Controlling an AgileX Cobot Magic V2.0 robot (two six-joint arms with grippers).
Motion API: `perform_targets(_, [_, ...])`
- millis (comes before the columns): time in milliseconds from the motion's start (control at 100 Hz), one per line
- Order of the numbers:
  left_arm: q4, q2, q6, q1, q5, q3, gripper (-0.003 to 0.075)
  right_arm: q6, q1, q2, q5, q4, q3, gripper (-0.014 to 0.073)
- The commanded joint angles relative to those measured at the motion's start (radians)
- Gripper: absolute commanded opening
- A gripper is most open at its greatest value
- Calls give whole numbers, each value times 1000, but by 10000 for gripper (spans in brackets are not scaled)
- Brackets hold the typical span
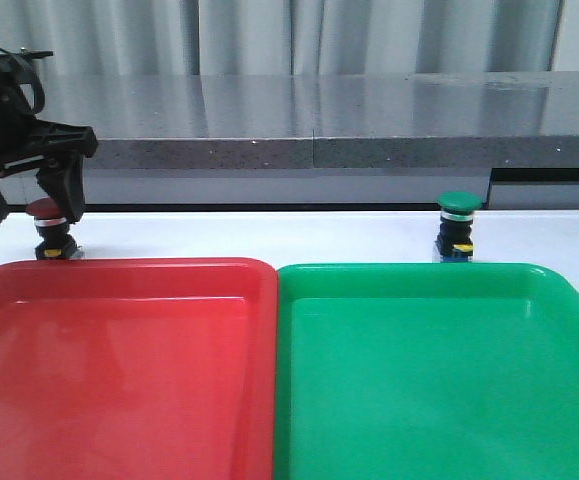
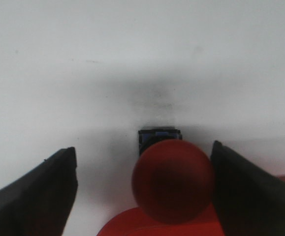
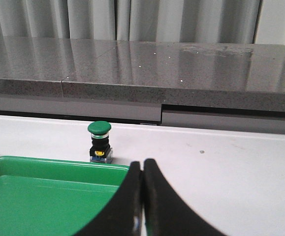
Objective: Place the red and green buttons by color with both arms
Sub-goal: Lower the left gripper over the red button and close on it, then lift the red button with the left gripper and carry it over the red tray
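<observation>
The red button (image 1: 48,238) stands upright on the white table just behind the red tray (image 1: 119,350). My left gripper (image 1: 29,205) is lowered over it, open, one finger on each side of the dark red cap (image 2: 173,181). In the left wrist view the cap sits off-centre, close against one finger (image 2: 245,196) and well apart from the other. The green button (image 1: 459,226) stands behind the green tray (image 1: 439,370), untouched. In the right wrist view, my right gripper (image 3: 142,164) is shut and empty over the green tray's corner, short of the green button (image 3: 99,142).
A grey stone ledge (image 1: 319,120) with curtains behind it runs along the back of the table. The two trays lie side by side along the front, touching at the middle. White table surface (image 3: 221,167) lies to the side of the green tray.
</observation>
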Motion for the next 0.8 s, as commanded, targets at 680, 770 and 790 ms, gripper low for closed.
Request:
perform_targets(680, [-4, -150, 15, -5, 9, -35, 9, -3, -6, -17, -71, -1, -14, -67])
perform_targets(770, [-4, -195, 15, -5, 40, -35, 9, -3, -6, -17, -71, -1, -14, -67])
perform_targets(790, [-4, -205, 15, -5, 48, -35, 9, -3, -6, -17, -71, -1, -14, -67])
